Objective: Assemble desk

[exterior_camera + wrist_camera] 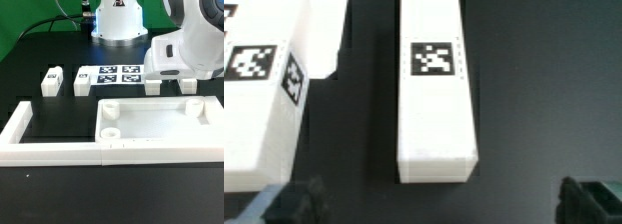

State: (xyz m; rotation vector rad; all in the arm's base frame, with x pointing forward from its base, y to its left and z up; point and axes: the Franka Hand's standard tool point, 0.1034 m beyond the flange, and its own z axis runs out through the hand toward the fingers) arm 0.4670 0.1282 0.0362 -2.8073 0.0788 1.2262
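White plastic forms the desk top, a rectangular tray with a raised rim and round corner sockets. It lies flat on the black table toward the exterior view's right, tucked against the front run of the low U-shaped border wall. Behind the tray lies the marker board, and to the exterior view's left of that board sit a tagged leg and a second leg, apart from each other. Just beyond the tray's far rim, a white block and another block show beneath the white arm, which hides the gripper in that view. In the wrist view a long square leg lies flat on the table, tag upward, with a wider tagged white piece just beside it across a dark gap. The gripper hovers over the end of that long leg, its dark fingertips spread well wider than the leg and gripping nothing.
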